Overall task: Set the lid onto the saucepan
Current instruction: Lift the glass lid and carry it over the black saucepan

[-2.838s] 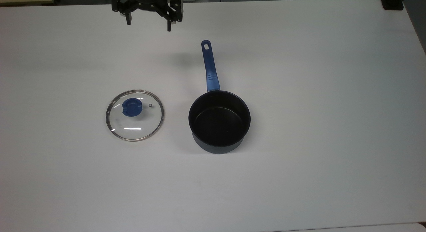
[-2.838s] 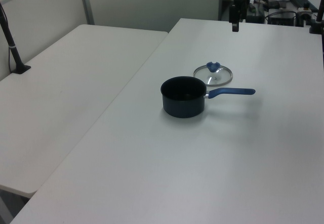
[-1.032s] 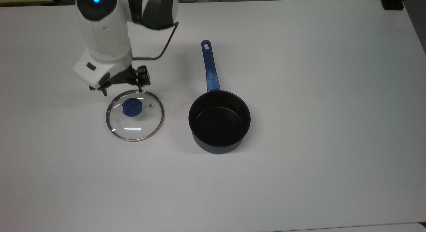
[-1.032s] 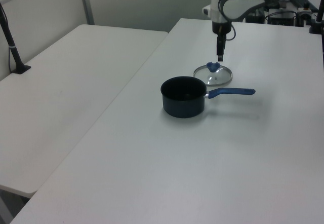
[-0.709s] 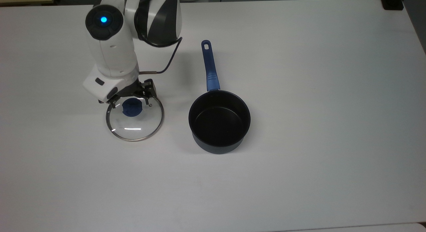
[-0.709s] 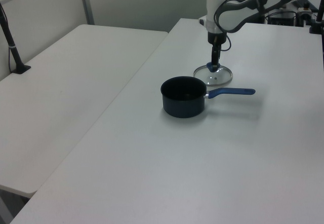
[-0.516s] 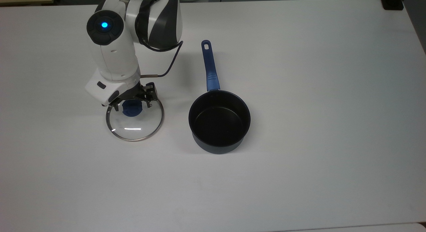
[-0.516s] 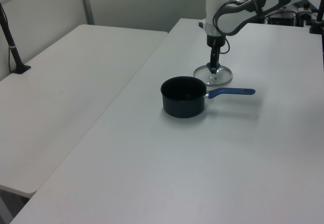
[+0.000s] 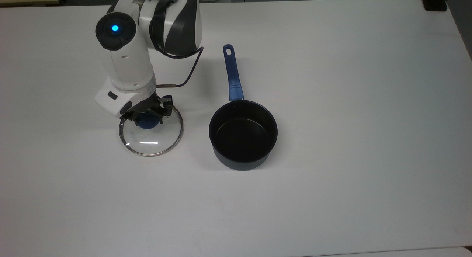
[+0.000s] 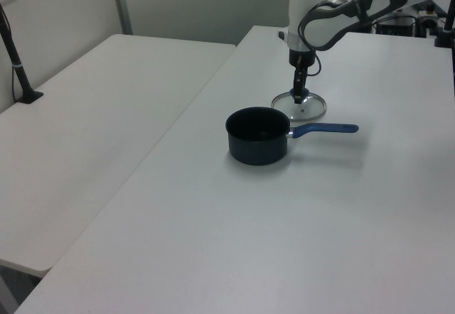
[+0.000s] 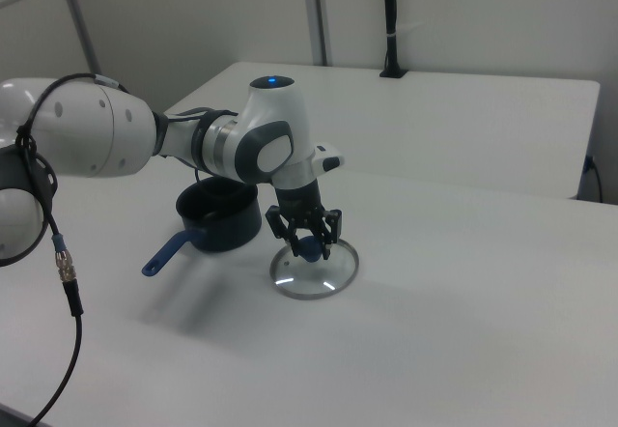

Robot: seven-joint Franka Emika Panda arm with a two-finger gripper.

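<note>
The saucepan (image 9: 243, 134) stands upright on the white table (image 9: 350, 102), near the middle of the top view. Its black inside holds nothing; the bare bottom shows. Its long blue handle (image 9: 231, 74) points straight toward the top view's far edge, with the hole at its tip. In the left view the saucepan (image 10: 258, 136) sits nearer than the lid, its handle (image 10: 323, 128) reaching toward the left view's right. In the right view the saucepan (image 11: 222, 215) stands partly behind the arm, handle (image 11: 169, 251) pointing to the right view's lower left.

The lid (image 9: 151, 133) lies flat on the table on the top view's left of the saucepan, apart from it and not touching it. Its blue knob (image 9: 147, 121) faces up at the centre of the glass.

The gripper (image 9: 146, 114) is down over the lid, with a finger on each side of the knob. In the right view the gripper (image 11: 306, 243) stands upright above the lid (image 11: 314, 270), its fingers (image 11: 331, 226) spread either side of the knob (image 11: 307, 247); they have closed on the knob and already press it. In the left view the gripper (image 10: 298, 96) points straight down onto the lid (image 10: 299, 104)
</note>
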